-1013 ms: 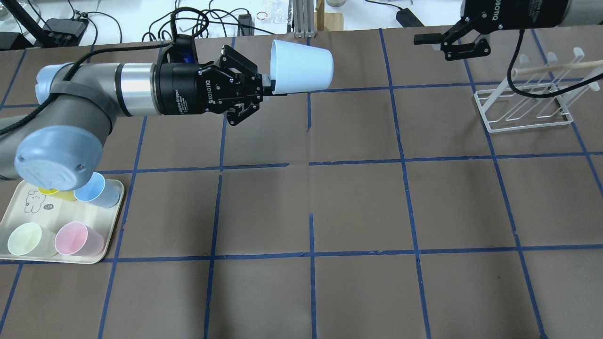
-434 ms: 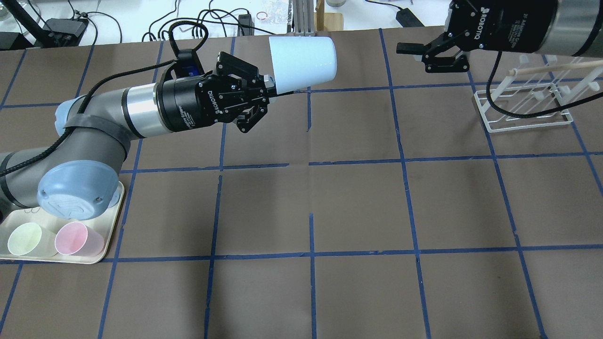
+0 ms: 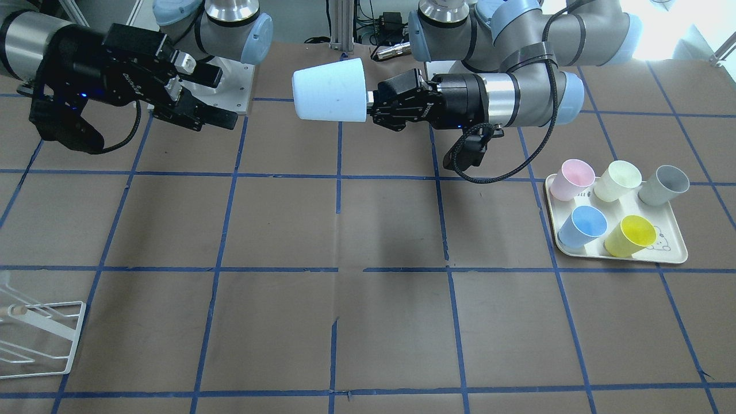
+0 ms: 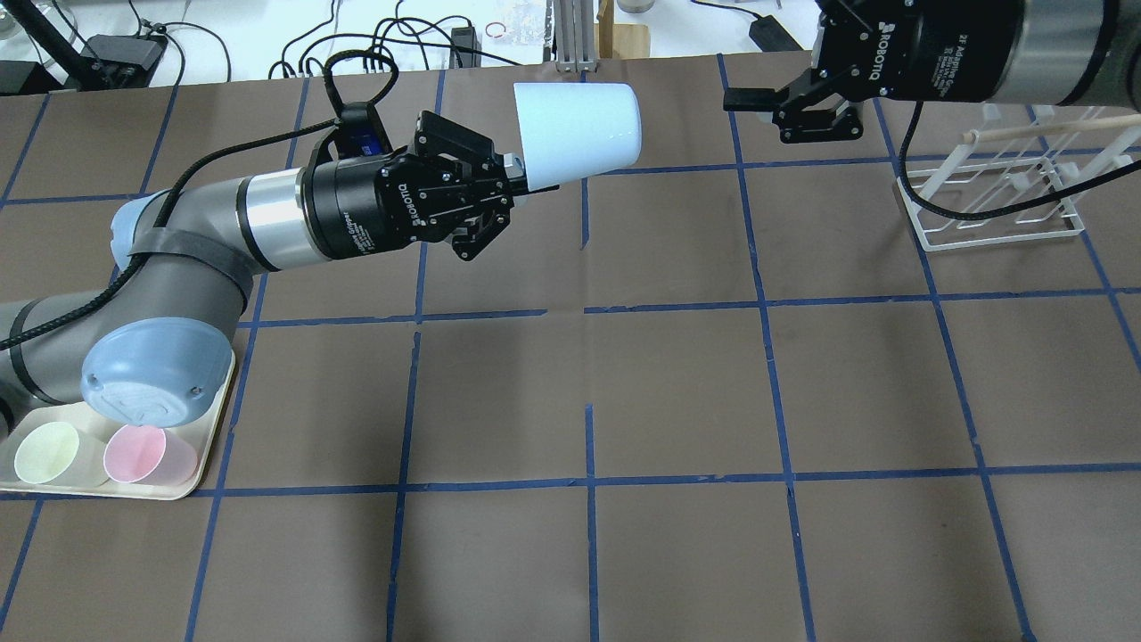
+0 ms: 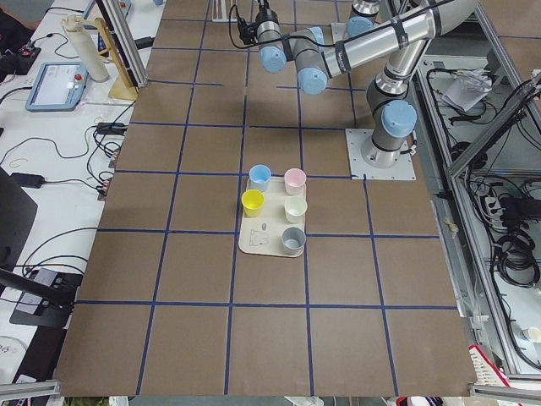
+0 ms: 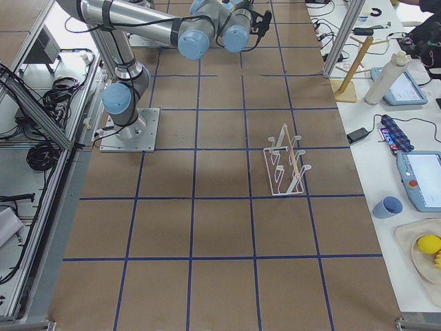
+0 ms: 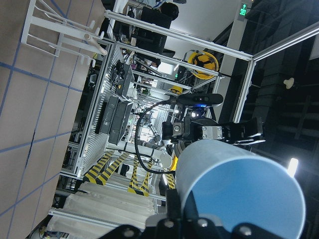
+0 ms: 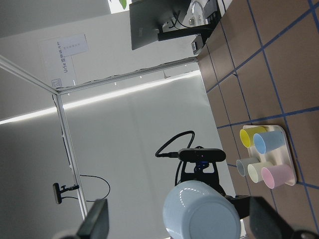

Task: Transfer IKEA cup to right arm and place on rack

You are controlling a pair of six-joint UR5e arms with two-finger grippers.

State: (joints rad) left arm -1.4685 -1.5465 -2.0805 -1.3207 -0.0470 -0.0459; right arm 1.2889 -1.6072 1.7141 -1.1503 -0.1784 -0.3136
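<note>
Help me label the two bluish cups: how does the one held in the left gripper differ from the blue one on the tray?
The IKEA cup is very pale icy blue; the blue cup on the tray is more saturated. The IKEA cup lies sideways in mid-air, its rim pinched by the left gripper; the blue cup stands upright, mouth up, untouched. Both are tapered and handleless.

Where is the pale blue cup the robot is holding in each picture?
Front-facing: the IKEA cup is top centre, sideways in the left gripper.
Overhead: cup top centre.
Exterior left: cannot make it out.
Exterior right: cannot make it out.
Left wrist: cup bottom right, close up.
Right wrist: cup bottom centre.
Landmark: the cream tray shows in front-facing, overhead, exterior left and right wrist.
</note>
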